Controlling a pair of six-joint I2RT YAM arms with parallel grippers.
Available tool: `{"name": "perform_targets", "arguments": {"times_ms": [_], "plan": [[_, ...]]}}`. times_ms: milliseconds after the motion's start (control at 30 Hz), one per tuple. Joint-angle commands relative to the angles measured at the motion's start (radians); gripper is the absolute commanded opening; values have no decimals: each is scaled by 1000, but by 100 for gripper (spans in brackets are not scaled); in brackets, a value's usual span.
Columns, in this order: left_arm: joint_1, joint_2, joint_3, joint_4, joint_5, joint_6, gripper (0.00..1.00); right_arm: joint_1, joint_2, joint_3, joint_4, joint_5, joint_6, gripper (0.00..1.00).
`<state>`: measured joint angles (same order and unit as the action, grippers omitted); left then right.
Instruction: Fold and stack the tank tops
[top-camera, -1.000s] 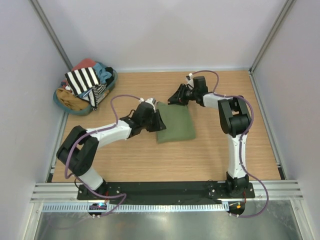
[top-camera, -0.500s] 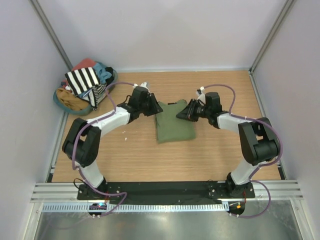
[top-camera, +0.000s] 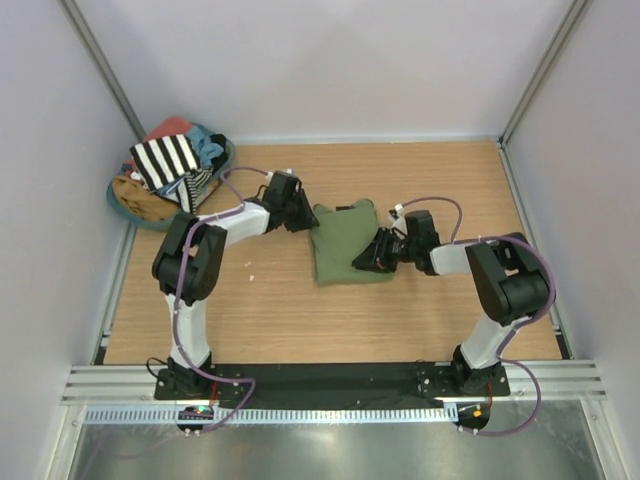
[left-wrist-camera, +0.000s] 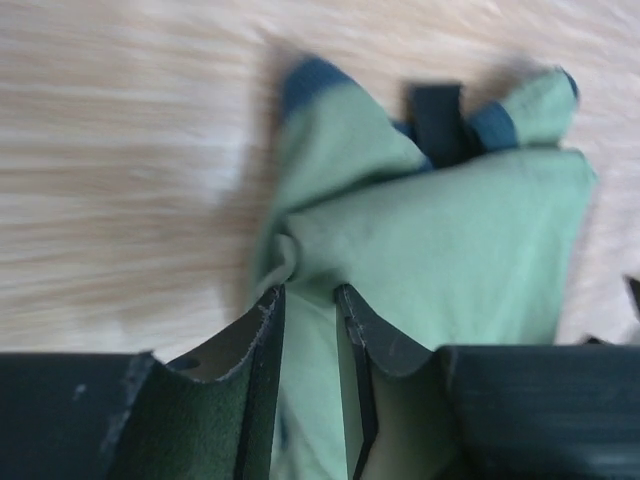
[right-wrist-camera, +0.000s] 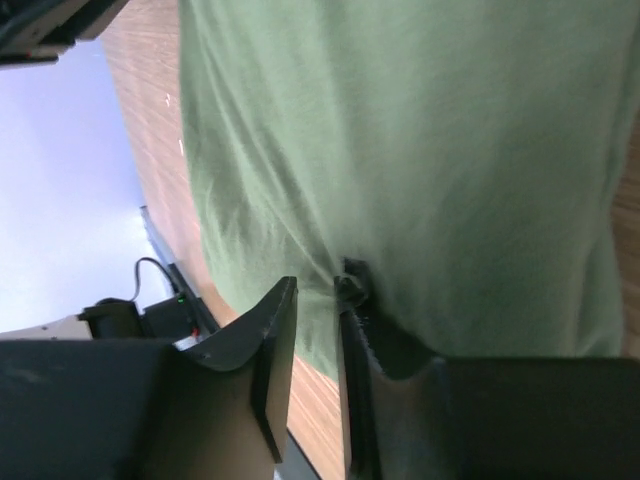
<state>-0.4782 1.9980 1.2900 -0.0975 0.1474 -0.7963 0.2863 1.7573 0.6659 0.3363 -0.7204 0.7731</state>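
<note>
The olive green tank top lies folded into a rectangle at mid-table. It also shows in the left wrist view and the right wrist view. My left gripper is at its far left corner, jaws nearly together with puckered green cloth between them. My right gripper is at its near right edge, jaws close together, with cloth bunched at one fingertip. The black-and-white striped tank top lies on the clothes pile at far left.
A teal basket at the far left corner holds the pile, with a salmon-red garment, a light blue one and an orange-brown one. Walls and metal rails border the wooden table.
My left gripper moved from the top's left side up to its far left corner. My right gripper moved from the far edge down to the near right edge. The top has shifted slightly.
</note>
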Motion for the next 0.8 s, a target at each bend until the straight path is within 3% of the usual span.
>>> {"name": "perform_targets", "arguments": {"times_ms": [0, 67, 100, 200, 300, 533, 633, 767], "plan": [[32, -57, 28, -60, -115, 68, 30, 1, -105, 7, -164, 130, -127, 31], [32, -111, 3, -64, -124, 81, 38, 1, -192, 40, -278, 173, -179, 44], [33, -126, -6, -64, -124, 89, 42, 1, -221, 52, -330, 226, -193, 56], [33, -195, -47, -64, -126, 95, 52, 2, -300, 118, -475, 346, -247, 69], [30, -264, -92, -71, -118, 95, 52, 2, -317, 208, -598, 491, -300, 71], [24, -395, -179, -113, -112, 101, 52, 2, -219, 406, -692, 693, -360, 71], [26, -449, -192, -145, -121, 117, 52, 1, -105, 504, -717, 716, -383, 65], [26, -505, -201, -186, -140, 138, 52, 1, 31, 635, -734, 665, -405, 70]]}}
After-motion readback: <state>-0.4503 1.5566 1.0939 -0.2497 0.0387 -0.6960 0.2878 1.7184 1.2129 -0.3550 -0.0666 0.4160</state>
